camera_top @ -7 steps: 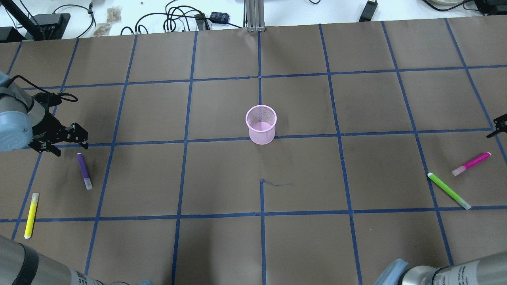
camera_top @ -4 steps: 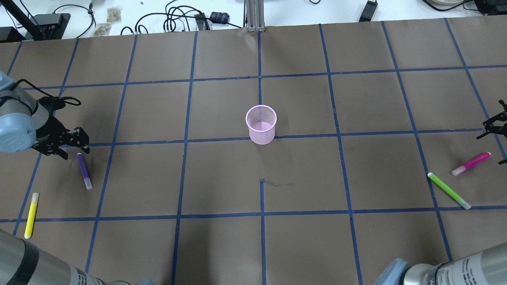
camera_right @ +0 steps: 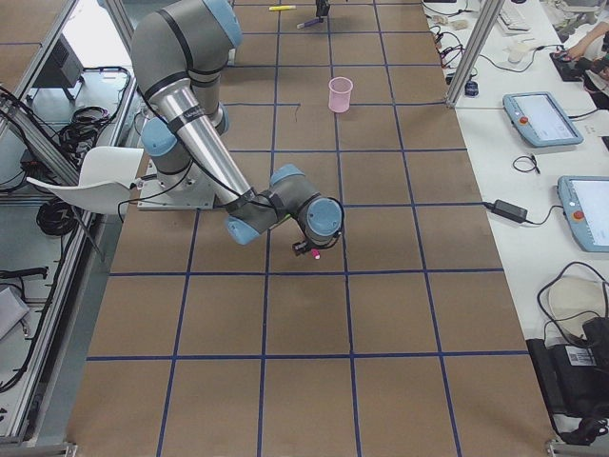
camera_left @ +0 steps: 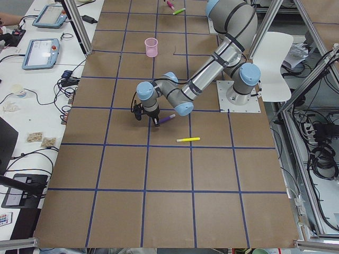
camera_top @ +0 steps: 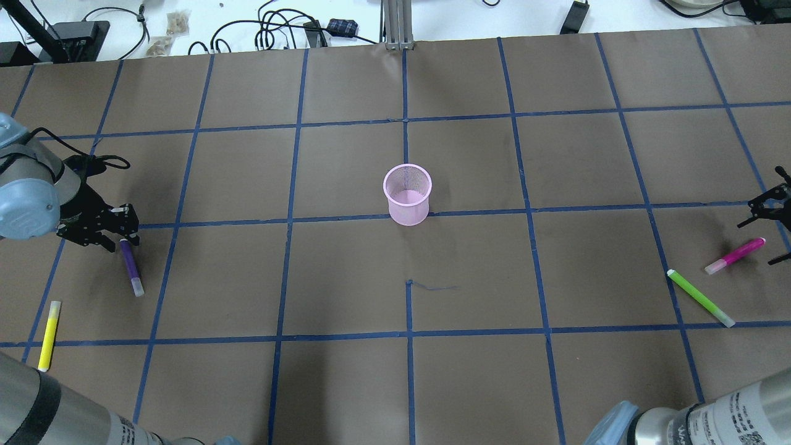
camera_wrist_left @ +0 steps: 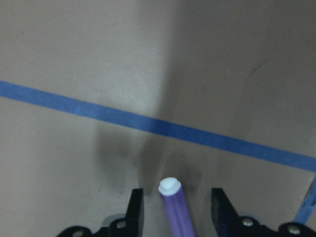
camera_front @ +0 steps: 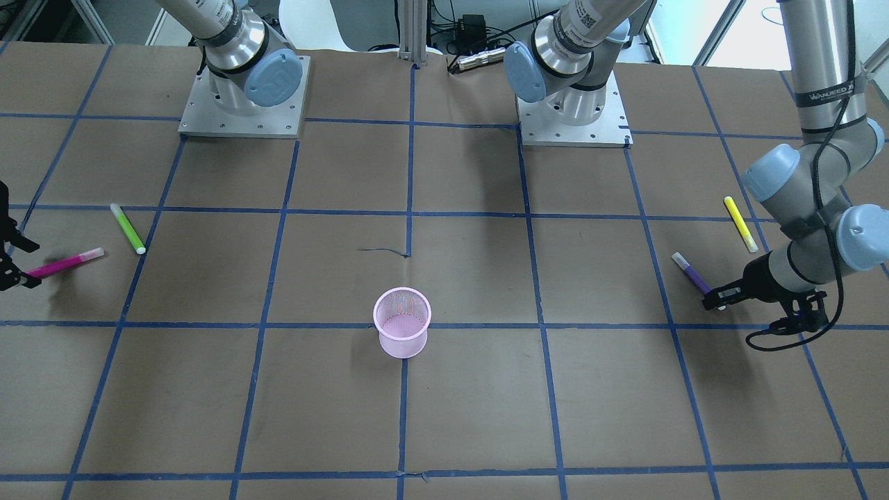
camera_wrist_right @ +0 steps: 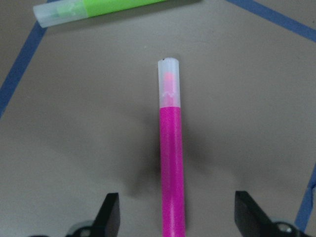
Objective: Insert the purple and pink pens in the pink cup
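Note:
The pink mesh cup (camera_top: 407, 194) stands upright at the table's middle. The purple pen (camera_top: 131, 266) lies flat at the left. My left gripper (camera_top: 125, 237) is open and low over the pen's far end; in the left wrist view the pen's white-tipped end (camera_wrist_left: 177, 212) lies between the two fingers (camera_wrist_left: 134, 212). The pink pen (camera_top: 735, 256) lies flat at the right edge. My right gripper (camera_top: 772, 238) is open and straddles its far end; in the right wrist view the pen (camera_wrist_right: 171, 163) runs between the spread fingertips (camera_wrist_right: 111, 207).
A yellow pen (camera_top: 49, 335) lies near the left front, just past the purple one. A green pen (camera_top: 700, 298) lies close beside the pink pen. Cables and adapters (camera_top: 290, 28) sit beyond the table's far edge.
My left gripper moved down and toward the purple pen and now straddles its end. My right gripper came further into view from the right edge and closed in over the pink pen.

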Available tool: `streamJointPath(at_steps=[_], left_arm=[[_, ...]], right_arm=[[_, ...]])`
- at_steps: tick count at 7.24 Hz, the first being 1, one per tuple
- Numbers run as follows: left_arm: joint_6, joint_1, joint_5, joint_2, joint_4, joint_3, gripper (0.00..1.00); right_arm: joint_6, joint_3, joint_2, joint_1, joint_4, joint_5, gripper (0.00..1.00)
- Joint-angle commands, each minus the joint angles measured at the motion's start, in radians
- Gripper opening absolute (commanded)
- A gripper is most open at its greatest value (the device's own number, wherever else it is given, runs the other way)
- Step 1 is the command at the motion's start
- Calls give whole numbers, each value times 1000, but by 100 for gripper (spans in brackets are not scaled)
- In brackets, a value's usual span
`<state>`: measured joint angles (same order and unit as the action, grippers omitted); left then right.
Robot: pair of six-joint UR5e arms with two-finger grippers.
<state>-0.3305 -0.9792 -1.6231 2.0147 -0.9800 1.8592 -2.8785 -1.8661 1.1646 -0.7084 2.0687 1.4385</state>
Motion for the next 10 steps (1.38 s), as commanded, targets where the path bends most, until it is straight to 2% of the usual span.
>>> streamJointPath(at_steps=[1, 2, 3, 5, 8, 10], left_arm=[[-1, -1, -1, 7, 1, 0, 46], [-2, -1, -1, 7, 1, 0, 25], [-5, -1, -1, 6, 3, -2, 0], [-2, 1, -6, -2, 1, -12, 0], [7, -29, -3, -104, -75, -58, 0], [7, -94, -9, -152, -187, -170, 0]], right_arm=[[2, 1, -5, 3, 5, -1, 71], [4, -1, -5, 3, 5, -1, 71], [4, 7, -12, 3, 10, -3, 70], [4, 10, -26, 3, 13, -1, 67], [1, 10, -26, 3, 11, -3, 30], [2, 10, -25, 3, 11, -1, 20]])
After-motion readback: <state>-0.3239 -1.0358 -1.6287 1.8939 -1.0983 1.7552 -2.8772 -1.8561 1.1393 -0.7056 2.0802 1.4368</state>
